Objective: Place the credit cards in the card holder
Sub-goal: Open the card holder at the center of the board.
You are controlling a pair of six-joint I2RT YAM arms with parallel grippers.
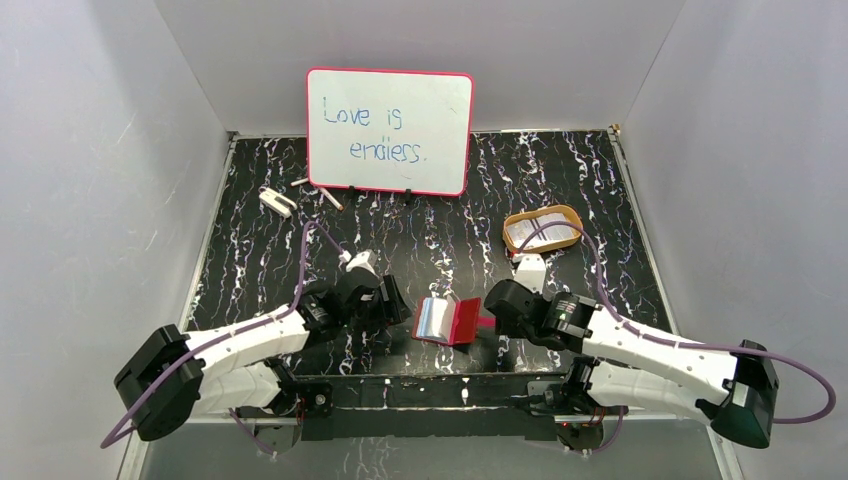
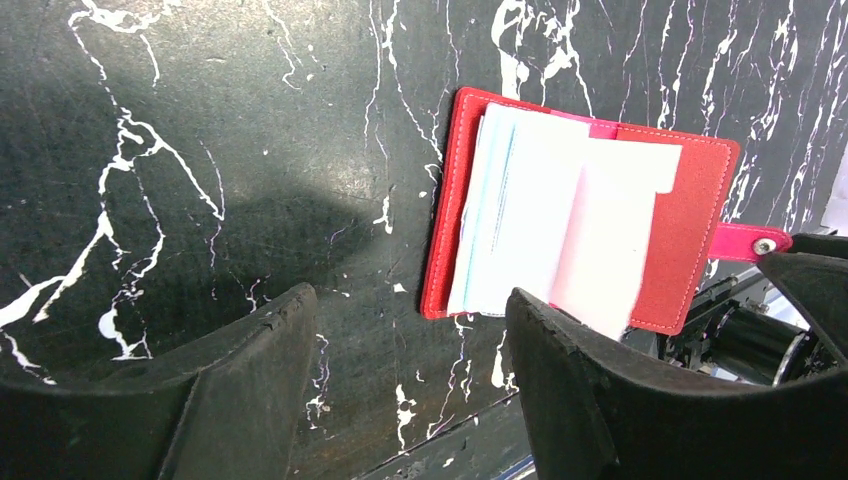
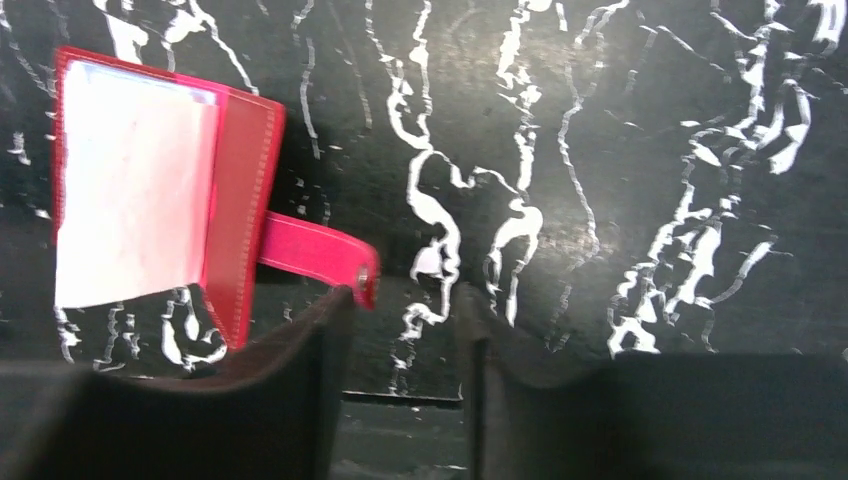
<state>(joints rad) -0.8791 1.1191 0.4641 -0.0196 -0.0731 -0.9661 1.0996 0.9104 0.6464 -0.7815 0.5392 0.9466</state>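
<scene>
The small dark-red leather-like bifold card holder (image 1: 462,322) lies open on the black, white-veined marble-patterned tabletop (image 1: 420,240), near its front edge and between the two arms; thin pale whitish-blue plastic sleeve pages are bound inside it, their long edges fanned along the side nearer the left arm, with a pale flap over the other half; whether any card sits in a pocket I cannot tell. The left fingers (image 2: 250,380) stand wide apart just beside the holder's near edge, holding nothing, bare tabletop between them; one finger tip overlaps the holder's lower corner in the left wrist view, though contact is not clear. The holder's pink snap tab (image 3: 315,250) sticks out toward the right arm; the right fingers (image 3: 290,400) are parted by a moderate gap with nothing between them, and the tab's studded end hangs just above the tip of one finger, touching or not I cannot tell. Farther back, a pink-framed whiteboard (image 1: 390,130) with blue handwriting stands upright at the rear; an orange-rimmed shallow oval tray (image 1: 520,222) rests behind the right arm; a small white object (image 1: 275,201) lies at the rear left, well apart from the holder.
</scene>
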